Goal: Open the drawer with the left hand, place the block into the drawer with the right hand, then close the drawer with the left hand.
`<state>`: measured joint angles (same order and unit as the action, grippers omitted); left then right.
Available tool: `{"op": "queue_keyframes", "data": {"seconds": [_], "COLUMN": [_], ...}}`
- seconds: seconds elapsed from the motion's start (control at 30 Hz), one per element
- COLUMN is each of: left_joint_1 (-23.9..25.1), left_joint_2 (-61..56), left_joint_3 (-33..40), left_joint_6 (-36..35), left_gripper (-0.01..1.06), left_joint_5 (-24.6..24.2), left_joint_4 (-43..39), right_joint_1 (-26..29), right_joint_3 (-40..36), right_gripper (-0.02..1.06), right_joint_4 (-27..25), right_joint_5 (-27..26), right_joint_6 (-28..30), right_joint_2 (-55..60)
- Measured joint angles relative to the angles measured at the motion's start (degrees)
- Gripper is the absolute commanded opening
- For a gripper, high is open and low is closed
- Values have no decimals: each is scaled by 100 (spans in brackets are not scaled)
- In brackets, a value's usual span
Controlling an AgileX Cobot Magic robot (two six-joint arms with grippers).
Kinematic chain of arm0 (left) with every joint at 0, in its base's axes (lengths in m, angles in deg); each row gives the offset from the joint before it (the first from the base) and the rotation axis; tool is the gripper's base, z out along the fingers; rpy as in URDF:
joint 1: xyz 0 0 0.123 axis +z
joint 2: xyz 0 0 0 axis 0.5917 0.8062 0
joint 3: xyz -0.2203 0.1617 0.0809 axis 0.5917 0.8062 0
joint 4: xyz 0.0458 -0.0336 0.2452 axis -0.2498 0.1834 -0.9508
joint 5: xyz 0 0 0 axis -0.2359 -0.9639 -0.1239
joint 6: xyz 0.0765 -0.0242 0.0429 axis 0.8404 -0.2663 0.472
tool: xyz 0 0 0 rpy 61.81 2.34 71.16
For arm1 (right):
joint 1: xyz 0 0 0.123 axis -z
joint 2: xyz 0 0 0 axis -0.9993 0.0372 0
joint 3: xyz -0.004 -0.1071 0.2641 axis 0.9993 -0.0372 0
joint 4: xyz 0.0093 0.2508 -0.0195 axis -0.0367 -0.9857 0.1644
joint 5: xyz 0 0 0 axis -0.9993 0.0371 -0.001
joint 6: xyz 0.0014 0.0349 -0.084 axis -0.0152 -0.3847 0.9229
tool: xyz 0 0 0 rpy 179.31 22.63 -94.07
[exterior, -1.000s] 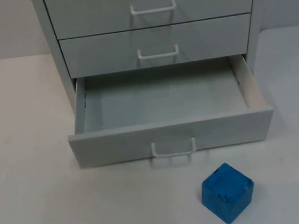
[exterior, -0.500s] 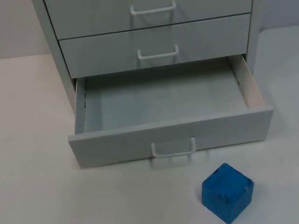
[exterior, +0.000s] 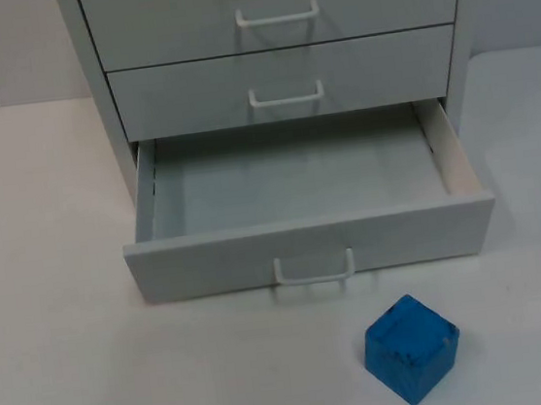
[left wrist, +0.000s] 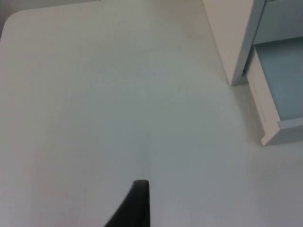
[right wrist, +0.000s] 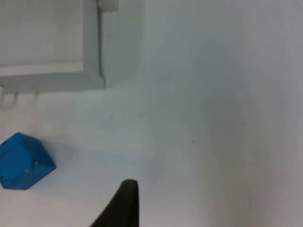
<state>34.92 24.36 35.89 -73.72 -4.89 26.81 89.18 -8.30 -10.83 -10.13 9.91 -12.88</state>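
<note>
1. In front of the open drawer [exterior: 307,218], toward its right end, the blue block [exterior: 411,348] sits on the white surface [exterior: 64,363].
2. Left gripper [left wrist: 137,208] hovers left of the drawer, right gripper [right wrist: 124,205] right of it; their jaws' state cannot be told.

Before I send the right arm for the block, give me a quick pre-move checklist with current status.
1. Bottom drawer of the grey cabinet pulled open: ok.
2. Drawer interior free of objects: ok.
3. Blue cube block on the white table, in front of the drawer, right of its white handle: ok.
4. Right claw above the table, block off to one side, not yet lined up: not ok.
5. Left claw away from the drawer, over bare table: ok.
6. Whether either claw is open: cannot tell.
</note>
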Motion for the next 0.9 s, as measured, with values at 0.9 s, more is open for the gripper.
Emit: {"op": "queue_keyframes", "data": {"seconds": [0.9], "left_joint_1": [-22], "left_joint_2": [-1924], "left_joint_3": [0], "left_joint_6": [405], "left_gripper": [105], "left_joint_5": [-1422], "left_joint_4": [700], "right_joint_1": [-4874], "right_joint_3": [0], "right_gripper": [99], "right_joint_4": [2195], "right_joint_5": [162], "right_joint_6": [-3213], "right_joint_2": [505]}}
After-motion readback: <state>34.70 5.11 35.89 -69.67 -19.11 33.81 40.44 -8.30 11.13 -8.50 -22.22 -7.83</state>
